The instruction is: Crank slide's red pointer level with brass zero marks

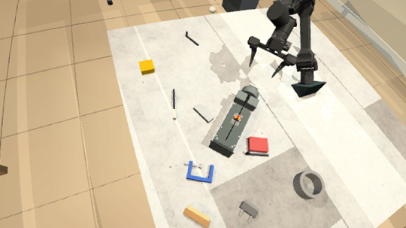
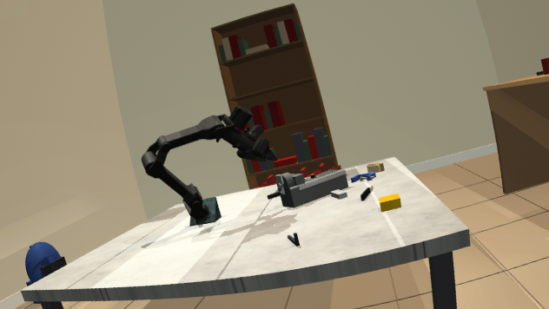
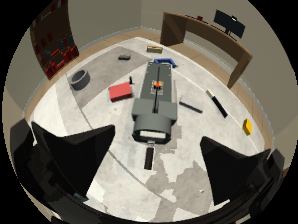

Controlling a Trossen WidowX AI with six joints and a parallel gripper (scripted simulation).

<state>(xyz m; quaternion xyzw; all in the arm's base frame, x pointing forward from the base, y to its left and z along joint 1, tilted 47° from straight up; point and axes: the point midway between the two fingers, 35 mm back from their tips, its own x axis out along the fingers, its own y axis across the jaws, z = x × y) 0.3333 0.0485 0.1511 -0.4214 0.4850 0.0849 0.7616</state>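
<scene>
The machine (image 1: 241, 129) (image 2: 314, 191) (image 3: 167, 108) is a long grey body with a slotted top and a round housing at the end towards the arm. Its red pointer (image 1: 237, 117) (image 3: 157, 85) sits at mid-slot, with orange-yellow bits beside it; whether it is level with the brass marks is too small to tell. The dark crank handle (image 2: 274, 195) (image 3: 149, 158) sticks out beyond the housing; it cannot be made out in the top view. My gripper (image 1: 261, 71) (image 2: 275, 159) (image 3: 160, 136) is wide open and empty, above and short of the housing end, clear of the handle.
A red block (image 1: 258, 144) (image 3: 120, 91) and a grey ring (image 1: 323, 185) (image 3: 80, 80) lie on one side. A grey slab (image 1: 204, 113), a dark marker-like stick (image 1: 173, 99), a yellow block (image 1: 146, 67) and a bent black rod (image 1: 192, 39) lie on the other. A blue clamp (image 1: 200, 179) lies past the far end.
</scene>
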